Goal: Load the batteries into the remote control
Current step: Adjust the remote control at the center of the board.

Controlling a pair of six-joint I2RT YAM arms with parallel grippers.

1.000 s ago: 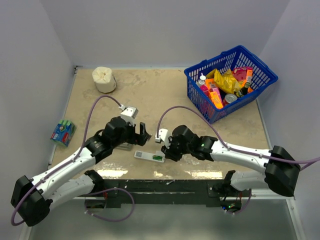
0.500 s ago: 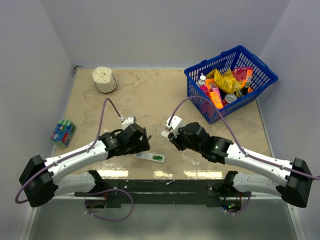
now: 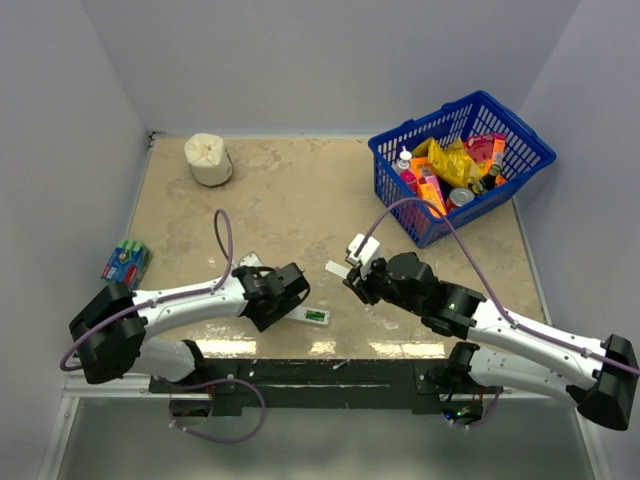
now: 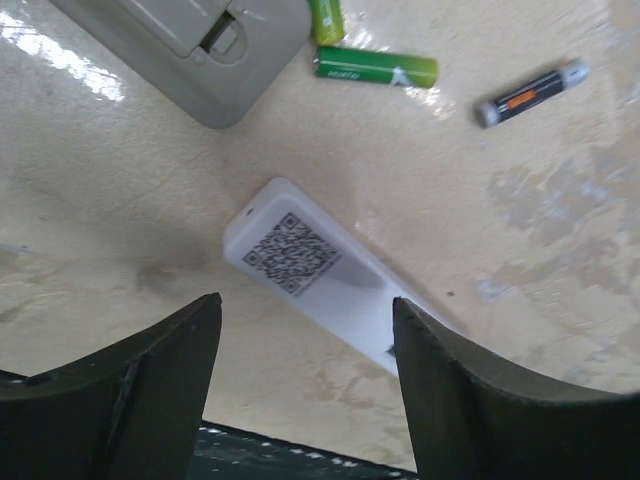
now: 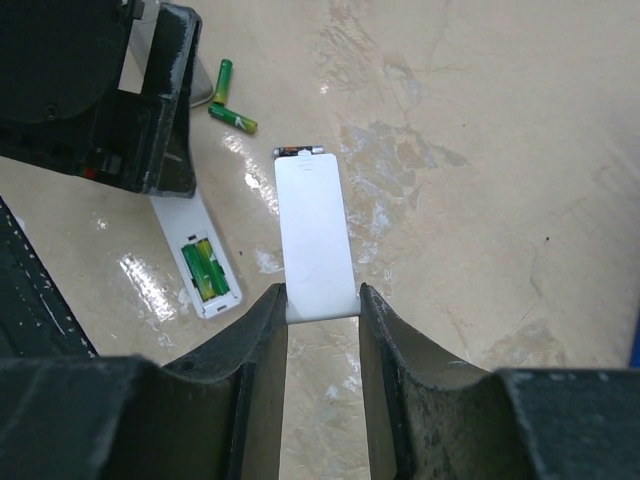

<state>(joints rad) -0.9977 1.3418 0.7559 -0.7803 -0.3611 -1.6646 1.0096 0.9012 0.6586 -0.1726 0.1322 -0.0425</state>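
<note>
The white remote control (image 5: 198, 262) lies face down near the table's front edge, with two green batteries (image 5: 203, 270) seated in its open compartment. In the left wrist view its QR-code end (image 4: 300, 258) sits between the fingers of my left gripper (image 4: 307, 305), which is open and straddles it without touching. My right gripper (image 5: 322, 295) is shut on the white back cover (image 5: 315, 230) and holds it above the table, to the right of the remote (image 3: 312, 315). Loose green batteries (image 4: 375, 68) and a dark one (image 4: 530, 92) lie just beyond the remote.
A grey plastic casing (image 4: 190, 45) lies beside the loose cells. A blue basket (image 3: 398, 198) of packets stands at the back right. A white roll (image 3: 208, 158) is at the back left, and a shrink-wrapped battery pack (image 3: 125, 263) at the left edge. The dark front rail runs close by.
My left gripper has dropped toward the front edge and come down over the remote, its jaws narrowing. My right gripper has lifted the back cover higher, away from the remote.
</note>
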